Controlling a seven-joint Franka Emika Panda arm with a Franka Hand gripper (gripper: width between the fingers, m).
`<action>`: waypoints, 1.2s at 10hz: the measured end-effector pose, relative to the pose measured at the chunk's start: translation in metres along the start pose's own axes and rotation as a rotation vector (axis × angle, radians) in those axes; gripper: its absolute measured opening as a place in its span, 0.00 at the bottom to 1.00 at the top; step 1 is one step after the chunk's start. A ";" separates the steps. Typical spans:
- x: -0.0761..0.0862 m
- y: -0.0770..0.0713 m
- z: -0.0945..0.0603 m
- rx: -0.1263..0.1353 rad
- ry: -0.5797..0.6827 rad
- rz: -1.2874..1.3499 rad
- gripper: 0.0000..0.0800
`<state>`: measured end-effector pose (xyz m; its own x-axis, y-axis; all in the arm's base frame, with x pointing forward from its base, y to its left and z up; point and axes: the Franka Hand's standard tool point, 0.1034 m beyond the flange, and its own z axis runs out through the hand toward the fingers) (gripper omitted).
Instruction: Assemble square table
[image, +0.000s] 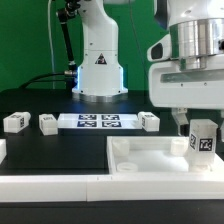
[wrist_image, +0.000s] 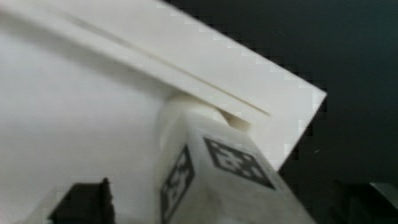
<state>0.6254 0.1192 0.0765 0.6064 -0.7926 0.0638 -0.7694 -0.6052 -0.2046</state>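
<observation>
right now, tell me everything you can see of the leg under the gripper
The leg is a small white block, plastic by its look, with black-and-white square tags on at least two faces. It stands upright at a corner of the square panel, toward the exterior view's right, its foot meeting the panel just inside the raised rim. The gripper straddles it with jaws open; in the wrist view a finger stands clear of its side. Whether it is fastened I cannot tell.

A white leg (image: 203, 140) stands upright at a near corner of the square panel (image: 140, 162) (toward the exterior view's right), with the hand (image: 203, 128) straddling it. Three more legs (image: 15, 122) (image: 48, 123) (image: 149, 120) lie on the black bench (image: 40, 150), flanking the marker board (image: 98, 122).
</observation>
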 end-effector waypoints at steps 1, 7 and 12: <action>0.000 0.001 0.001 -0.001 0.001 -0.035 0.80; 0.004 -0.008 -0.003 -0.051 0.019 -0.748 0.81; 0.006 -0.006 -0.002 -0.051 0.023 -0.578 0.36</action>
<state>0.6329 0.1181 0.0804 0.9269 -0.3333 0.1726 -0.3235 -0.9426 -0.0828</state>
